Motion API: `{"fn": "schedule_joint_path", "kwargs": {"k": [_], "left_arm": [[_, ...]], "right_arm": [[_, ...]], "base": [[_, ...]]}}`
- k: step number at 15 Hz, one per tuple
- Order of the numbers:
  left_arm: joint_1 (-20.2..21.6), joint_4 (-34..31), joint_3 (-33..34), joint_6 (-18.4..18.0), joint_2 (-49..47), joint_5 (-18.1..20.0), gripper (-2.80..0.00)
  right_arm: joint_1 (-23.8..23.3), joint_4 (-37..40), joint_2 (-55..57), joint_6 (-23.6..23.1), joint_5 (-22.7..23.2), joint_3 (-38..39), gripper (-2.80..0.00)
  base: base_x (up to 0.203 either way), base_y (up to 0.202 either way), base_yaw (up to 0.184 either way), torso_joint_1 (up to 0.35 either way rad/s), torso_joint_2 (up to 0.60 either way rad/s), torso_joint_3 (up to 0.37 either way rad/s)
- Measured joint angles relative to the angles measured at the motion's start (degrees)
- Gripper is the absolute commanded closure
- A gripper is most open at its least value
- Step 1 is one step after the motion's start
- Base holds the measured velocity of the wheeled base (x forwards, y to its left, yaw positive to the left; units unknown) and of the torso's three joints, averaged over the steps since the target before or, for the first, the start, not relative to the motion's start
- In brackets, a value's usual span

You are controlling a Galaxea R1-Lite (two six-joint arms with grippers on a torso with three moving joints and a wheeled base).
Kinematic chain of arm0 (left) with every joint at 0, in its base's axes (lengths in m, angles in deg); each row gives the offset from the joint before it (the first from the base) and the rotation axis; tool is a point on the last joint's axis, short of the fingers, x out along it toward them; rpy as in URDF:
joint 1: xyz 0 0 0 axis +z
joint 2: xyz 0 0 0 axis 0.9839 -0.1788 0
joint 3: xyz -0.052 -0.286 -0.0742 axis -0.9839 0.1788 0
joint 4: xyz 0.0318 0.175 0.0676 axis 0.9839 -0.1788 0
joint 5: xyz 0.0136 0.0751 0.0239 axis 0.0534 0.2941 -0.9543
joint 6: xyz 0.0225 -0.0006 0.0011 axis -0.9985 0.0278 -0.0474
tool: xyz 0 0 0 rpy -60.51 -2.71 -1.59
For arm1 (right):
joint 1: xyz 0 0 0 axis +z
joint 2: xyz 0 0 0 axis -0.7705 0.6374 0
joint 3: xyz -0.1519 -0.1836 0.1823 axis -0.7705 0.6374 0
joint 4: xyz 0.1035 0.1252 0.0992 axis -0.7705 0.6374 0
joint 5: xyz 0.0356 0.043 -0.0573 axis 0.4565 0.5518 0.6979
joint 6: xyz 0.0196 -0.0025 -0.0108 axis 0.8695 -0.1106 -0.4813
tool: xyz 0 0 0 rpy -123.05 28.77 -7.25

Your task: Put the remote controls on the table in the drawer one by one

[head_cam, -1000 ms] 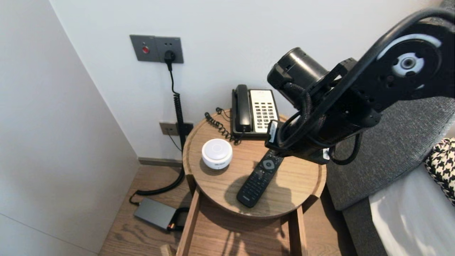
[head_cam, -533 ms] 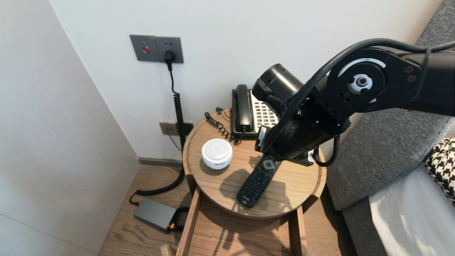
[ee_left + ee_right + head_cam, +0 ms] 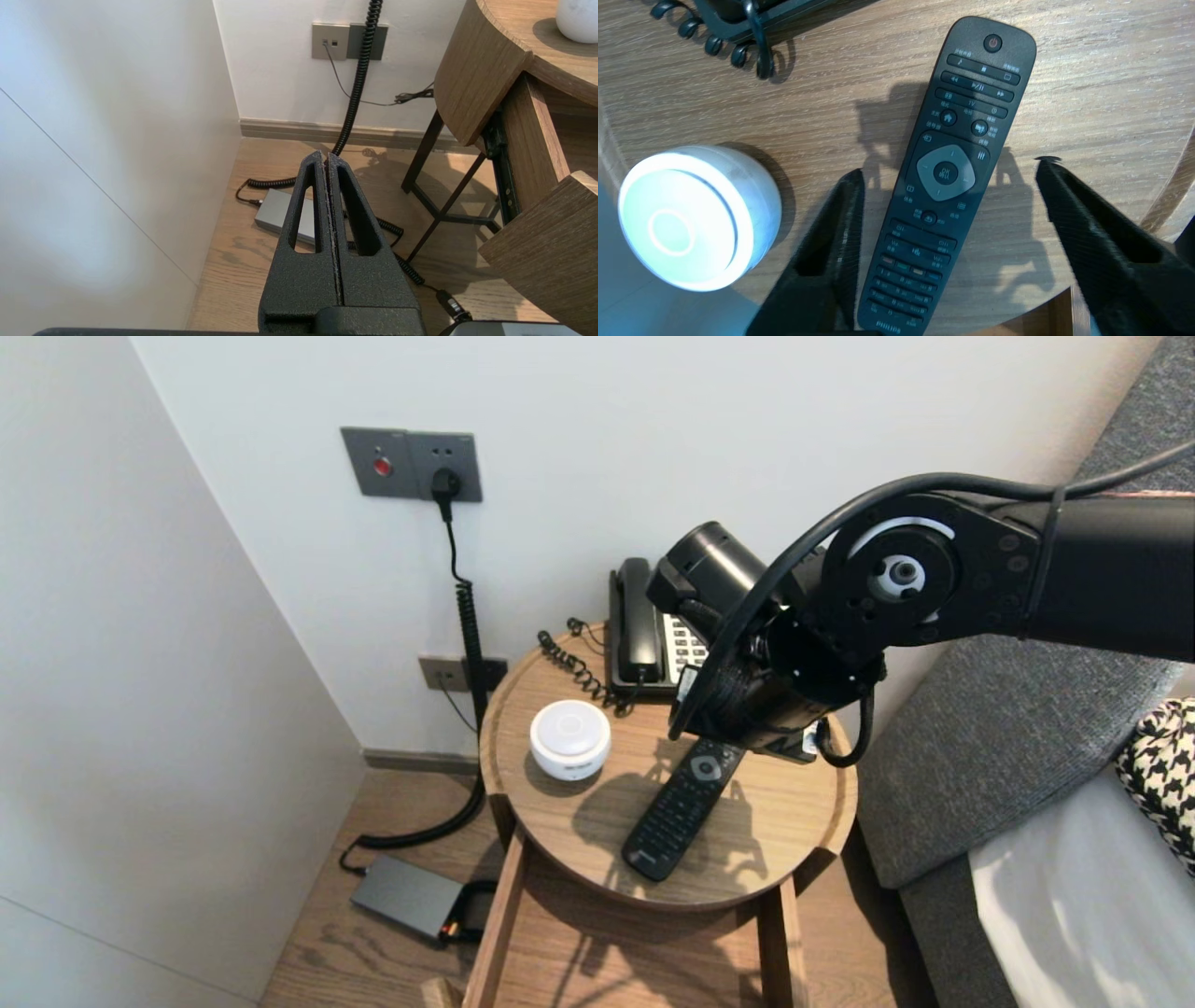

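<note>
Hotel-like bedroom: round bedside table (image 3: 556, 814) with corded phone (image 3: 638, 621), TV remote (image 3: 681, 807), bed (image 3: 1074, 905) alongside.

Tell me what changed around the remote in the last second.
The right arm swung down and left over the table; the right hand now hangs open above the remote, fingers either side, gripping nothing. The remote, white speaker and phone stayed put. The left hand is shut, low beside the table.
</note>
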Motion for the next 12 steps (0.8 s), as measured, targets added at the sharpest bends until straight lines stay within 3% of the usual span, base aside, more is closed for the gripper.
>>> {"fn": "schedule_joint_path", "kwargs": {"k": [12], "left_arm": [[-0.02,-0.02,0.0,0.0,0.0,0.0,0.0]], "right_arm": [[0.33,0.14,2.95,0.77,-0.1,0.22,-2.8]], "base": [[0.0,0.0,0.0,0.0,0.0,0.0]]}}
